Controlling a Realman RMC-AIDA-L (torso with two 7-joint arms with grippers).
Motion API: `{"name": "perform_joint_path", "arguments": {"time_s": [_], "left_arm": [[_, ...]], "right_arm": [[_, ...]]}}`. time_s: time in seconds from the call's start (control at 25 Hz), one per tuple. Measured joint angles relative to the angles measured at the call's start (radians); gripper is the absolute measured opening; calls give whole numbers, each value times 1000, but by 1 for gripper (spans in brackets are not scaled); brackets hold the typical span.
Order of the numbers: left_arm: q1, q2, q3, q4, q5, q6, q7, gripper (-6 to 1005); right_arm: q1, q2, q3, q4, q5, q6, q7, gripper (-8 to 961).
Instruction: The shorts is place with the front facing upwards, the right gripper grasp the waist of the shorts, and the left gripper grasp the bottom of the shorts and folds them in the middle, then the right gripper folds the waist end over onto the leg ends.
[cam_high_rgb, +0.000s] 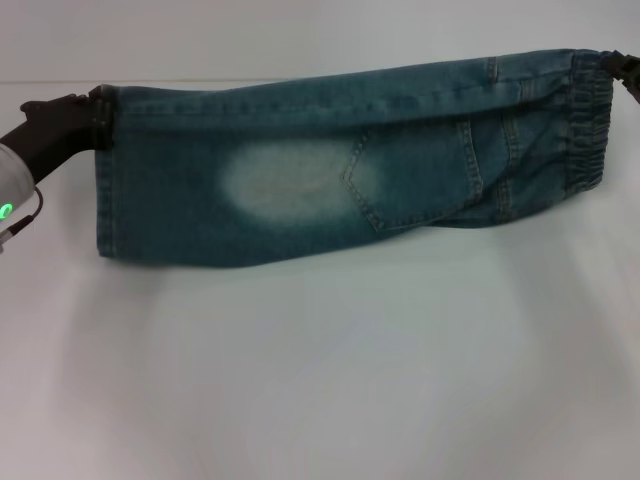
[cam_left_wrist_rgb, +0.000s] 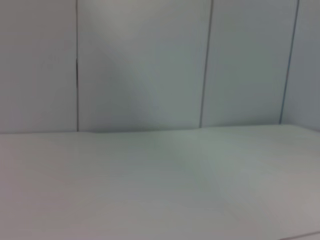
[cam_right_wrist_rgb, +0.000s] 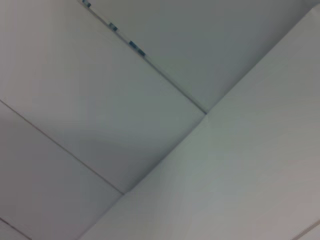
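The shorts (cam_high_rgb: 330, 165) hang stretched between the two arms, held up above the white worktop (cam_high_rgb: 320, 380) in the head view. They are already doubled lengthwise: one leg lies over the other, a back pocket and a pale worn patch face the camera, and the folded edge runs along the top. The left hand (cam_high_rgb: 95, 115) is at the leg ends on the left, clamped on the upper corner of the hem. The right hand (cam_high_rgb: 622, 68) is at the elastic waist on the right, at the frame's edge; only a dark bit of it shows, and it appears to be pinching the waistband, since the cloth hangs taut from that corner.

By my reading, the first fold down the middle is made but not yet laid down; the lower edge of the shorts looks to hang clear of, or barely meet, the worktop. What is left is to set the folded shorts flat and then for the right hand to carry the waist end over onto the leg ends.

The worktop is plain, white and smooth. Both wrist views show only that same pale surface meeting a wall (cam_left_wrist_rgb: 150, 65) of light panels with thin dark seams; neither shows the shorts or any fingers.
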Motion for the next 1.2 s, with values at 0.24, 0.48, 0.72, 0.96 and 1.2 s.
{"name": "perform_joint_path", "arguments": {"time_s": [0.24,0.48,0.72,0.96,1.2], "left_arm": [[-19,-4,-2,-35,-65,-62,65,95],[-9,-4,0,-39,-123,-61,66,216],[51,-8,3,-29,-137,89,60,343],[105,-12,5,-53,-136,232,64,671],[109,-12,7,-100,-129,246,73,860]], "right_arm": [[11,8,-2,-4,2,70,-46,30],[-2,8,-9,-16,1,58,-94,193],[-79,7,-68,-58,-31,-47,-151,452],[-152,10,-88,-53,-32,-41,-151,702],[-151,6,-165,-44,-32,9,-143,895]]}}
